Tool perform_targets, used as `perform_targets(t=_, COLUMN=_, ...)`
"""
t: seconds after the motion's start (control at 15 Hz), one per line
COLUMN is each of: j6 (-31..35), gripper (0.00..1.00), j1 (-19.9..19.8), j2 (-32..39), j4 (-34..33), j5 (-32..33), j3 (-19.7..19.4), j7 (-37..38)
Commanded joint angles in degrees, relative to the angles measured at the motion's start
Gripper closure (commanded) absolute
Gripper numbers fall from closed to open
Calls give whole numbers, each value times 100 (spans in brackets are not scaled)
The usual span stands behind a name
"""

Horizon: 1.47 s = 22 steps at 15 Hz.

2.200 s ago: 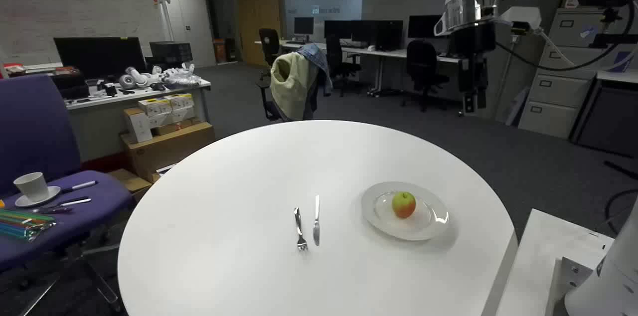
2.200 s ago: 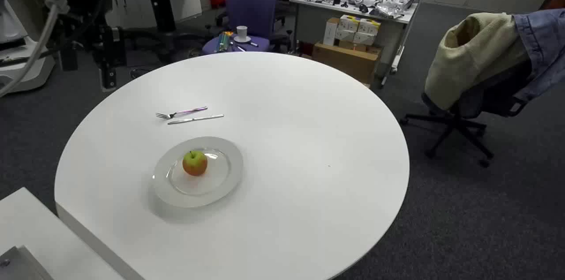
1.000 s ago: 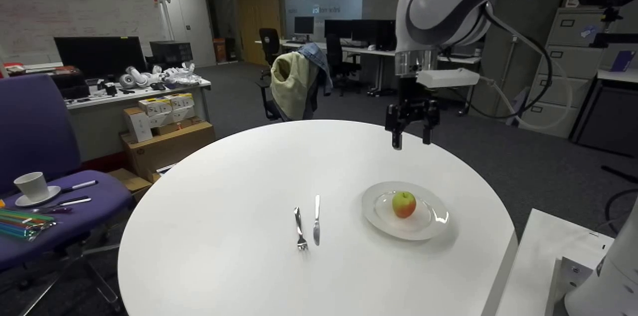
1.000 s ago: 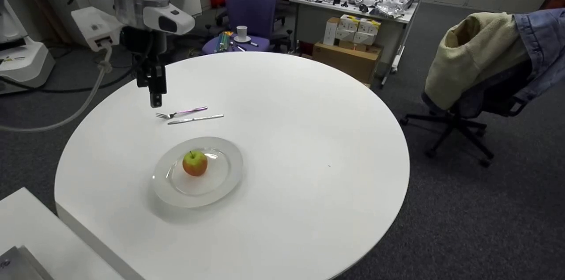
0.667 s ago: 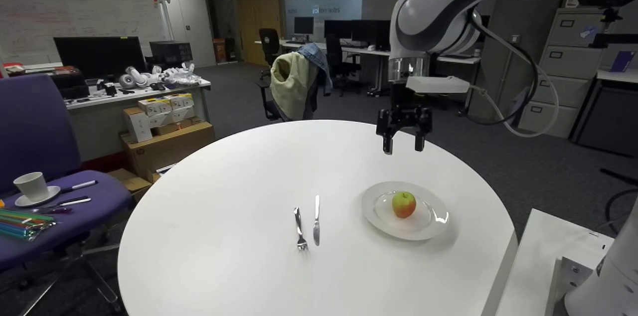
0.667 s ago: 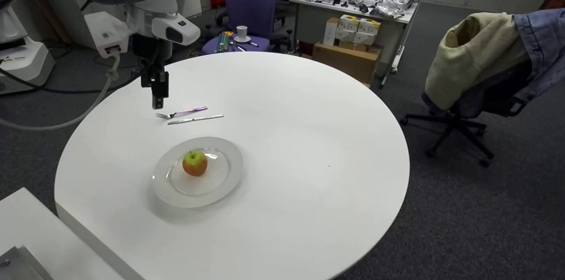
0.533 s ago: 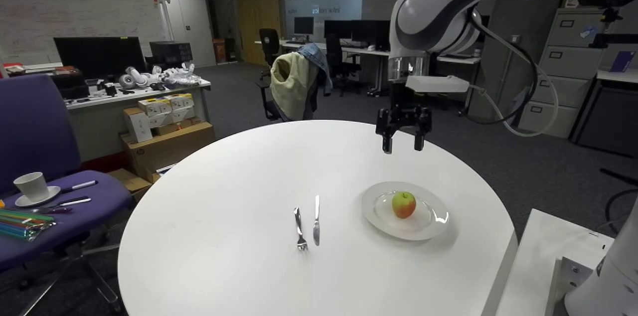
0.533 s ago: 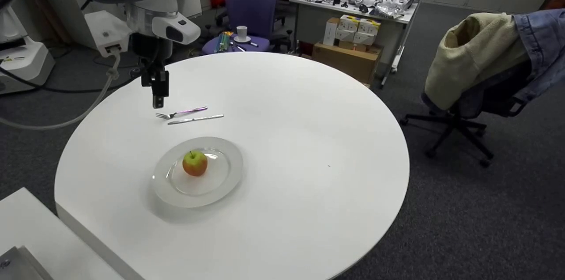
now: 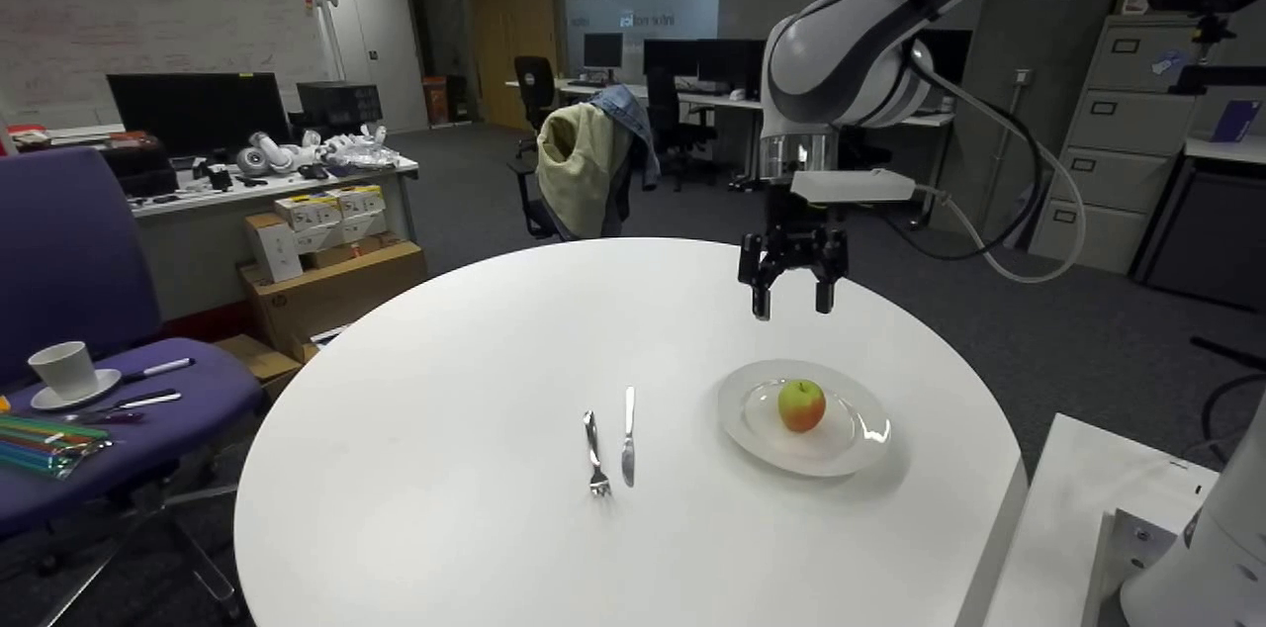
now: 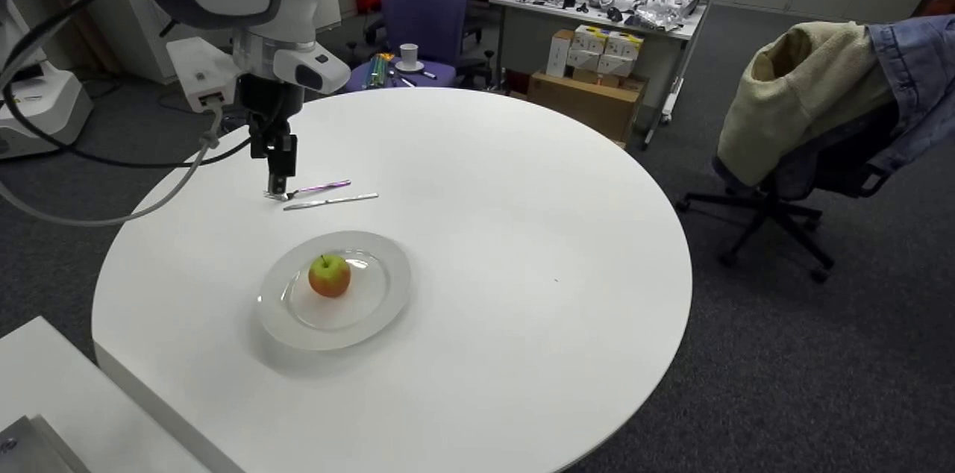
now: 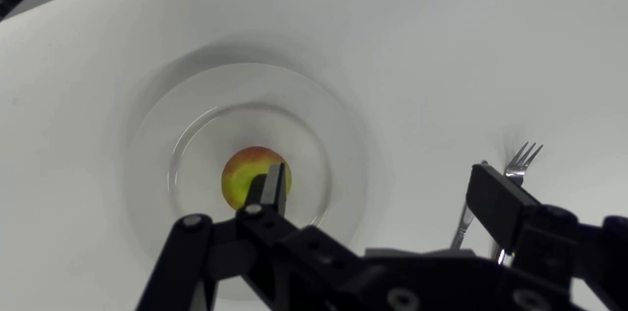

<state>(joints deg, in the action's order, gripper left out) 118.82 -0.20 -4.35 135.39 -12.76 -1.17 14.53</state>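
Above a round table, the Robotiq gripper hangs empty, jaws wide, near 1 apple (on a plate).

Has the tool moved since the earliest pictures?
Yes. In an exterior view, the tool has moved left and down in the picture, closer to the plate, which has stayed put.
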Motion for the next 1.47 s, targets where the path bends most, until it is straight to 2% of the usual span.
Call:
perform_targets(t=0.0, j6=162, gripper=0, j1=0, j2=724, j4=-565, j5=-173, j3=37, j7=33)
perform_targets(t=0.27, j6=218, gripper=0, j1=70, j2=1514, j4=-1283, j5=-195, j3=144, j7=-385)
perform_targets(t=0.73, j6=47, gripper=0, j1=292, j2=2419, j4=-2477, j5=-194, j3=644, j7=-1174)
perform_targets(t=0.8, j6=214, gripper=0, j1=294, j2=2248, j4=-2113, j5=-49, j3=544, j7=-913)
perform_targets(t=1.0, j6=208, gripper=0, j1=367, j2=2428, j4=-2362, j5=-52, j3=630, j7=-949)
perform_targets(t=1.4, j6=299, gripper=0, j1=333, j2=2533, j4=-2427, j5=-35, j3=559, j7=-848)
